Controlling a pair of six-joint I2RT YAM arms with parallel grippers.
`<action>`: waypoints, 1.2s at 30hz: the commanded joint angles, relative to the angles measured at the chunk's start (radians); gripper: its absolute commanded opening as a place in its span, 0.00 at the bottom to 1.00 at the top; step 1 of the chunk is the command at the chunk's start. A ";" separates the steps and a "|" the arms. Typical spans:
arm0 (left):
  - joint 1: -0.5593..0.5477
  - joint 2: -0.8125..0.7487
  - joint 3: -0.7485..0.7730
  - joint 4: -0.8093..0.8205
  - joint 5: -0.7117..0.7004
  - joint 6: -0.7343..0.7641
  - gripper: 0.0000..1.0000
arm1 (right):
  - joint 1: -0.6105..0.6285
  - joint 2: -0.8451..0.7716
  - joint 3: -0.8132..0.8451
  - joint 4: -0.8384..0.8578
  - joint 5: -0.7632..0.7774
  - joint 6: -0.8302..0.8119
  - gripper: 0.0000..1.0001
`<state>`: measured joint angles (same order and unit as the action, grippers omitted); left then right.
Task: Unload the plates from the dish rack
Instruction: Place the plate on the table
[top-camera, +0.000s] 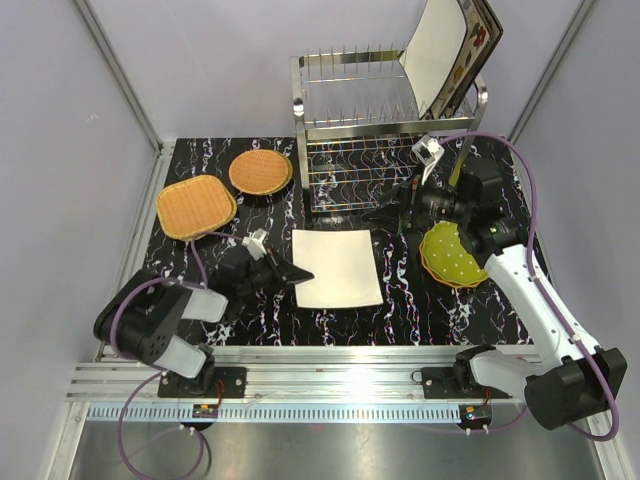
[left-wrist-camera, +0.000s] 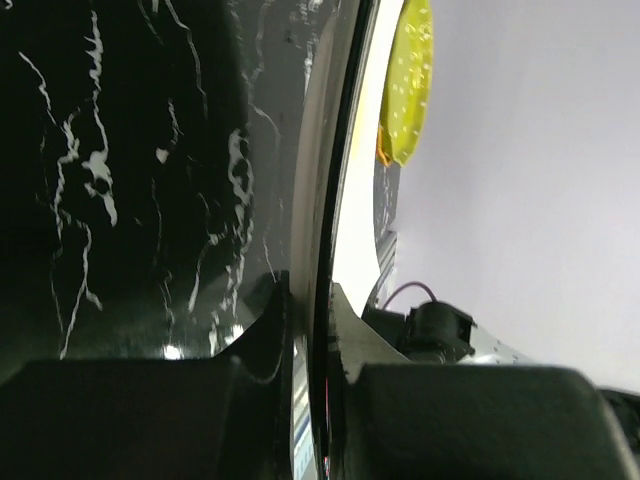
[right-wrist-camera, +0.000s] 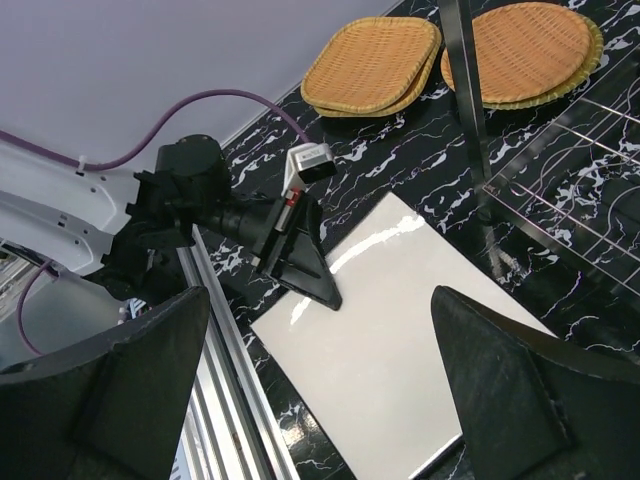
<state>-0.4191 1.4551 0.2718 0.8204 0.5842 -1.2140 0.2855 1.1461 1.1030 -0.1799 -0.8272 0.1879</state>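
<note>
Item: tall shiny steel wire dish rack (top-camera: 380, 130), upper centre. We count an upright cream square plate (top-camera: 437, 55) and a flower-patterned plate (top-camera: 478, 40) leaning at its right end. Left gripper (top-camera: 303, 273): pinched shut on the rim of the flat cream square plate (top-camera: 340, 268), centre. Right gripper (top-camera: 392, 215): jaws wide apart, empty, just right of centre.

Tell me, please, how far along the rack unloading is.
Done: square woven plates, round woven plates and a green plate lie on the table. In hand: the left hand is shut on the edge of a flat cream plate; the right hand is open by the rack. Remaining: an upright cream plate and a flowered plate in the rack.
</note>
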 joint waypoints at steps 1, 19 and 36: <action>-0.044 0.110 0.118 0.432 -0.056 -0.081 0.00 | -0.006 -0.025 -0.009 0.054 0.020 0.018 1.00; -0.208 0.473 0.354 0.367 -0.164 -0.087 0.06 | -0.009 -0.039 -0.020 0.045 0.034 0.008 1.00; -0.233 0.305 0.431 -0.168 -0.221 0.184 0.68 | -0.019 -0.023 0.021 0.010 0.040 -0.025 1.00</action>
<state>-0.6510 1.8481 0.6456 0.7418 0.4061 -1.1568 0.2764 1.1313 1.0828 -0.1776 -0.8017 0.1879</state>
